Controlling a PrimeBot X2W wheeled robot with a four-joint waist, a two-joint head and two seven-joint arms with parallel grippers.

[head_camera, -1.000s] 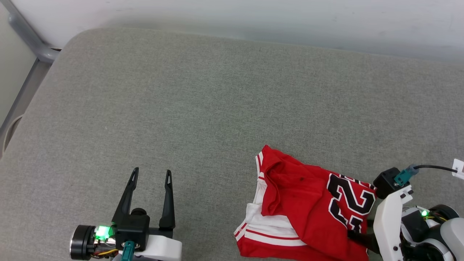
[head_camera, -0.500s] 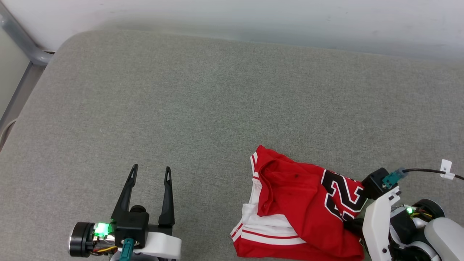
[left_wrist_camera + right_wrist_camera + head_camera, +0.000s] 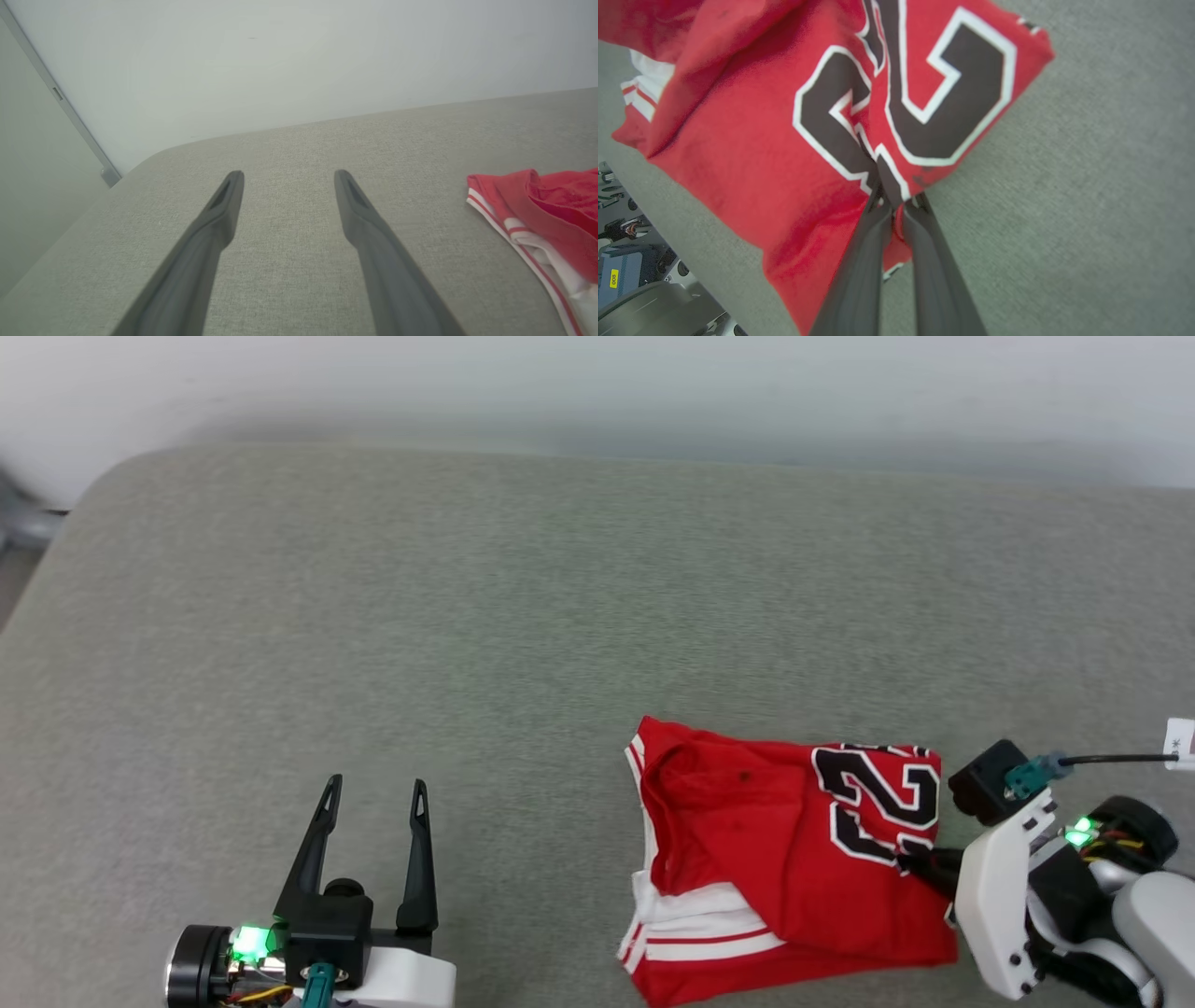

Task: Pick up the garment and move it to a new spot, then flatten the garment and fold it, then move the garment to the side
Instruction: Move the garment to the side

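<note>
Pinching now: the right gripper [image 3: 896,205] has its jaws pressed together on the near-right edge of the garment [image 3: 747,831], a red soft-fabric T-shirt with white short sleeves, striped trim and black white-outlined lettering. It lies roughly folded at the near right of the grey woven padded surface [image 3: 523,616].

Watch the bite, though. In the right wrist view it takes only a small fold just below the lettering, so my worry is a thin grip. If it has caught one layer, a lift could let the rest sag, unfurl and trail. A quick pull might slide the cloth out altogether.

The shirt also sits close to the surface's near edge, so a dragging move could spill it off. No help is at hand either: the left gripper [image 3: 373,793] hovers well apart from it, jaws spread and empty.

Against a second ago, the right jaws have closed, and the lettered panel has swung round to lie squarer along the shirt's far edge. The head camera has shifted too, so the grey rail at upper left has nearly slipped out of frame.
</note>
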